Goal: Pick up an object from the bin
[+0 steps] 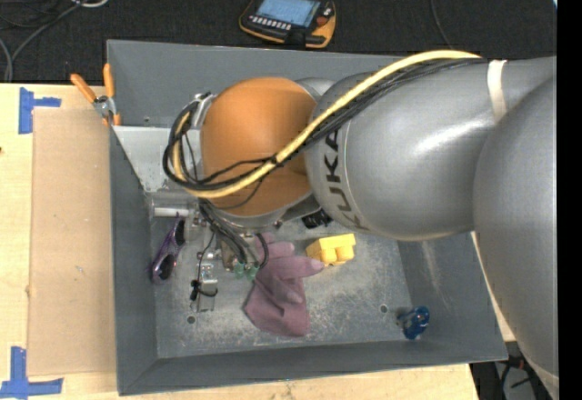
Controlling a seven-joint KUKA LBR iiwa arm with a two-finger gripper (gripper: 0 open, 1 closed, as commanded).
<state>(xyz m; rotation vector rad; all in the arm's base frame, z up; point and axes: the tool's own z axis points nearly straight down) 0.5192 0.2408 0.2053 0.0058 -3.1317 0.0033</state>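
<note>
In the camera view the gripper (207, 280) (open or closed, I cannot tell) hangs low near the left wall of the grey metal bin (132, 316), between 1 slim purple plastic tool (166, 250) and 1 crumpled mauve cloth (277, 298) just beside it, with bare floor running along the front edge toward 1 small blue object (415, 323).

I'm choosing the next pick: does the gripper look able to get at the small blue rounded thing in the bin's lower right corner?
Probably yes: the small blue rounded thing lies alone on bare floor, nothing over it, though the grey metal bin's wall is close beside it.
</note>
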